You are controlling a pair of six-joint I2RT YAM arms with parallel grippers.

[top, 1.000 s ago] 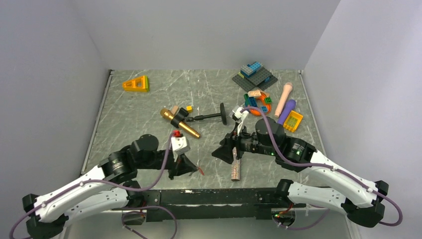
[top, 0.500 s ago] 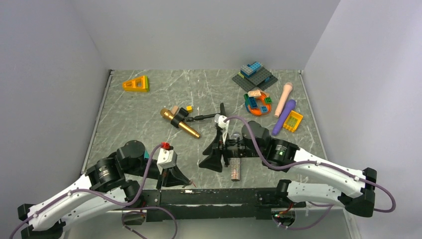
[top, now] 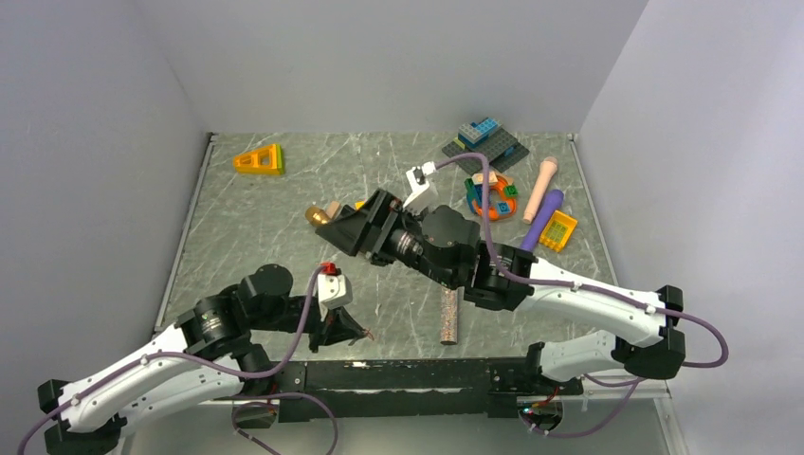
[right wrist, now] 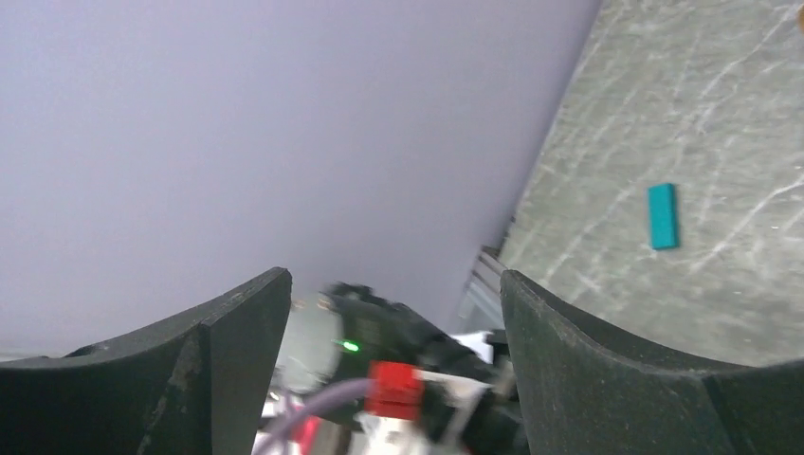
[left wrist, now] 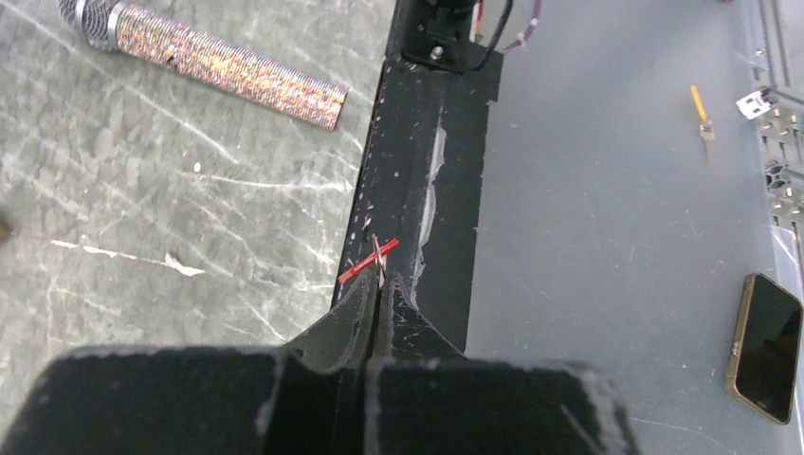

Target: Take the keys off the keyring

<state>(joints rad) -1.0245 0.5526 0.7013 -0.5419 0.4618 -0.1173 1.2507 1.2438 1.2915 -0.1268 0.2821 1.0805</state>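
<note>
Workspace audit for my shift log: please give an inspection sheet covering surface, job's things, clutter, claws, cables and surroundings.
Surface: grey marbled table.
Job's things: keyring, thin wire with a red piece, pinched over the table's near edge; what looks like a yellow-headed key lies off the table.
Clutter: glitter microphone, orange wedge, brick build, pink microphone, purple microphone.
Claws: left claw shut on the keyring; right claw open, empty.
Cables: purple cable along each arm.
Surroundings: pale walls; dark phone beside the rig.

White arm links (top: 142,372), black joints (top: 213,320), purple cables (top: 489,190)
</note>
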